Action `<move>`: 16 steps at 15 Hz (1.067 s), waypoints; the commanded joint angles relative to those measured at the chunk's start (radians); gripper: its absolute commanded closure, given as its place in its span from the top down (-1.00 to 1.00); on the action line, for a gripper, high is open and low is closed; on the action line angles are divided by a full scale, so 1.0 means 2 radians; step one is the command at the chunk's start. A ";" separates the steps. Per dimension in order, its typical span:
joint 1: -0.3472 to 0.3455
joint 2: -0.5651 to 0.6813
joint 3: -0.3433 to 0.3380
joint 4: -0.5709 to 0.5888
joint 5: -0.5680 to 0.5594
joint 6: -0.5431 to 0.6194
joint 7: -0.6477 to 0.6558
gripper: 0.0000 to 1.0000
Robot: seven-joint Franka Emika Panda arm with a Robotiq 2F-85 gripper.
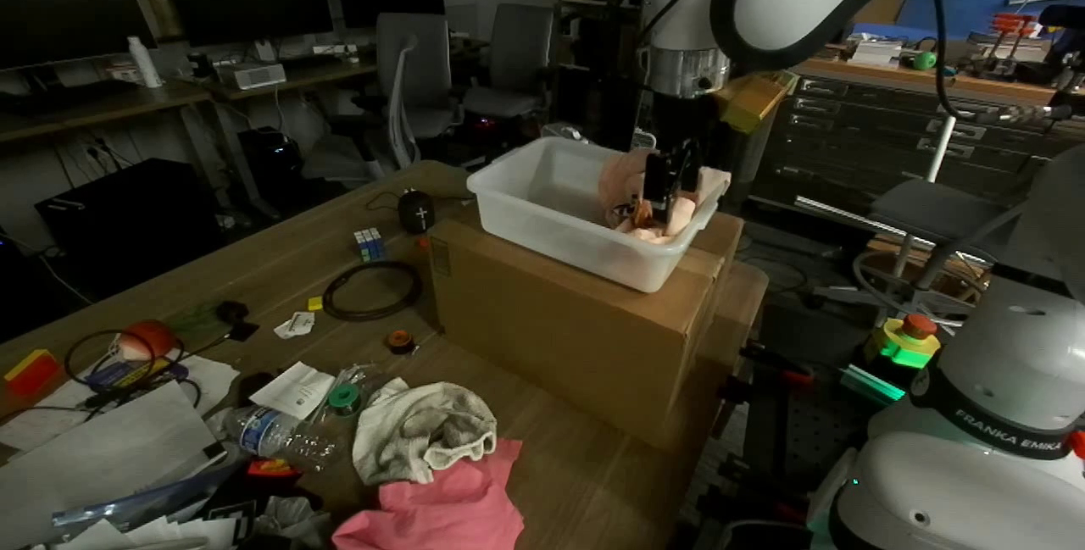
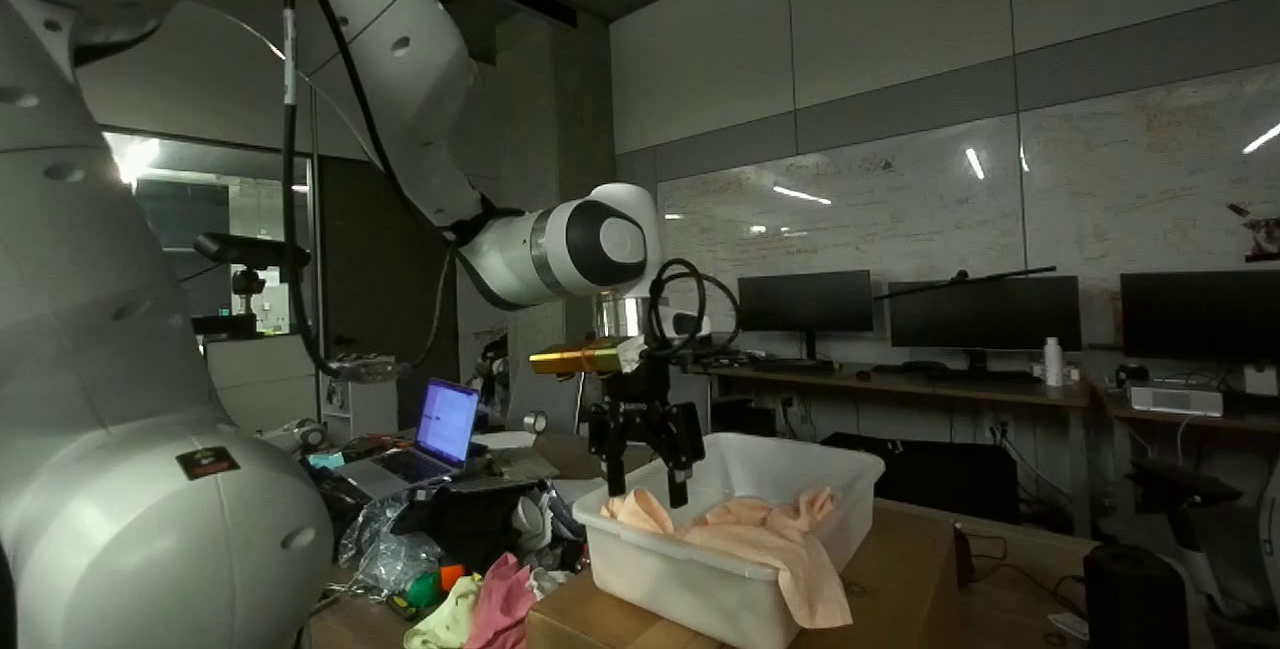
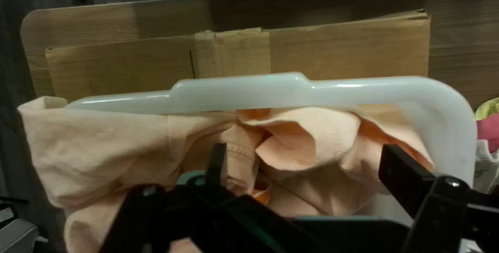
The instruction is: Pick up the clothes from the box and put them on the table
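One arm (image 2: 505,259), one pincer (image 2: 647,489), and its two fingers (image 3: 403,177) are spread well apart, super obvious in the wrist view. It's hanging at one white plastic bin (image 1: 568,236), right at the peach cloth (image 2: 755,531) bunched up inside. Can't tell whether the fingertips actually touch the fabric. Also can't tell if the peach stuff is one piece or two, the folds are too messy, but in an exterior view one flap of it droops over the rim and hangs outside.

The bin sits on one big cardboard box (image 1: 559,330), and the box sits on the wooden surface (image 1: 585,491). On that same surface, beside the box, I count three more cloths in a heap: one pink cloth (image 1: 458,508), one whitish towel (image 1: 415,427) lying partly on the pink one, and one yellow-green cloth (image 2: 448,617) poking into an exterior view right next to the pink.

Rest of the clutter, just the bits I can make out: one puzzle cube (image 1: 370,245), one orange-and-black roll (image 1: 400,341), one green round thing (image 1: 343,398), one orange ball (image 1: 148,340), one clear plastic bottle (image 1: 286,440) on its side. Papers (image 1: 292,389) all over too, overlapped so much I can't count them. There's one laptop (image 2: 448,424) with its screen lit in an exterior view, and three monitors (image 1: 246,8) at the back in both exterior views, all dark. Oh, and one red-topped button (image 1: 918,327) near the arm's base.
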 commanded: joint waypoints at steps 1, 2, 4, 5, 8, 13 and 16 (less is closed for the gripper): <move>-0.019 0.006 0.011 -0.007 -0.026 0.038 0.055 1.00; -0.022 0.011 0.013 -0.007 -0.031 0.047 0.070 1.00; -0.026 0.021 0.017 -0.007 -0.037 0.064 0.101 1.00; -0.028 0.028 0.020 -0.006 -0.043 0.072 0.119 1.00; -0.033 0.046 0.028 -0.004 -0.060 0.086 0.163 1.00; -0.041 0.072 0.033 -0.002 -0.103 0.087 0.233 1.00; -0.040 0.082 0.029 0.000 -0.122 0.081 0.266 1.00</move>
